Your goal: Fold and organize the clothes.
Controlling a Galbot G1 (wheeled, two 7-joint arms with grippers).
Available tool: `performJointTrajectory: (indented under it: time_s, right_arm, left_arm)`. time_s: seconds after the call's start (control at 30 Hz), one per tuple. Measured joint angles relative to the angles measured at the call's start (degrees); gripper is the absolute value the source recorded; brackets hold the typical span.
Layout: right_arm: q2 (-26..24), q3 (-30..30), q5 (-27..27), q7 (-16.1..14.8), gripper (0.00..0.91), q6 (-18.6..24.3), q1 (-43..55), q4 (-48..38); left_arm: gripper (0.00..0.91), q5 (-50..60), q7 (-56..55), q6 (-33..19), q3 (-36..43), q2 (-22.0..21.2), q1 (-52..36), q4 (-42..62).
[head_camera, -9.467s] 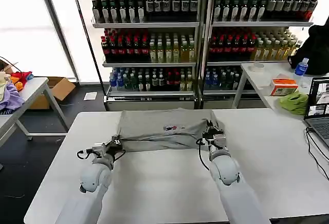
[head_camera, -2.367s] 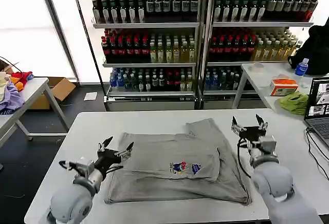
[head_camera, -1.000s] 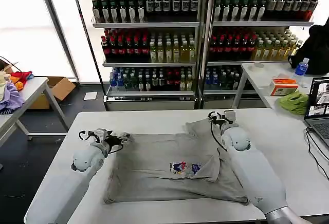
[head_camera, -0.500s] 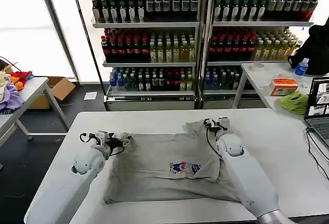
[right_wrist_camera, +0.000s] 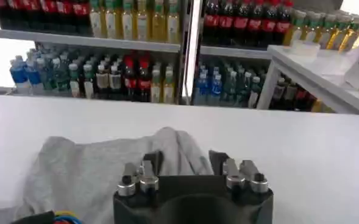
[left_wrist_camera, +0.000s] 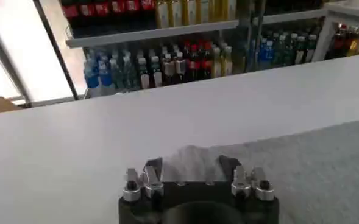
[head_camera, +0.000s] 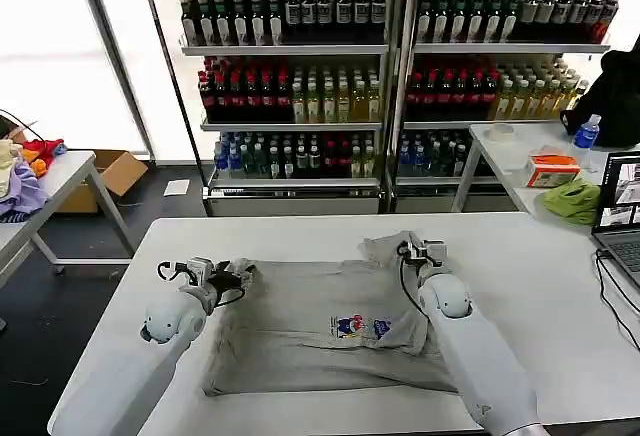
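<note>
1. A light grey cotton T-shirt [head_camera: 320, 321] with a small multicoloured chest print [head_camera: 361, 327] is seen spread across the middle of the white rectangular table [head_camera: 560, 286], its lower part folded into a flat band near the robot.
2. The left gripper [head_camera: 232, 274] is placed at the far left corner of the shirt; in the left wrist view its two dark fingers [left_wrist_camera: 153, 165] are held apart, with the bunched edge of the grey cloth [left_wrist_camera: 194, 163] lying between them.
3. The right gripper [head_camera: 420, 249] is set at the far right part of the shirt, where a sleeve [head_camera: 385, 247] is rumpled upward.
4. In the right wrist view its fingers [right_wrist_camera: 217, 159] are spread, and a raised fold of grey fabric [right_wrist_camera: 176, 146] is seen between them.
5. Whether either fold is actually pinched cannot be told.
</note>
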Motion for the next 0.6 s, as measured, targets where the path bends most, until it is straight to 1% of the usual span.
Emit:
performJointTrajectory:
  time_s: [0.33, 0.6]
  right_arm:
    - [-0.01, 0.99, 0.71, -0.37, 0.000, 1.31, -1.85, 1.98]
    - [-0.26, 2.09, 3.32, -0.34, 0.000, 1.87, -2.76, 5.67]
  left_arm:
    - [0.010, 0.47, 0.69, -0.87, -0.09, 0.02, 0.55, -0.91]
    - [0.000, 2.41, 0.58, -3.89, -0.77, -0.07, 0.78, -1.59]
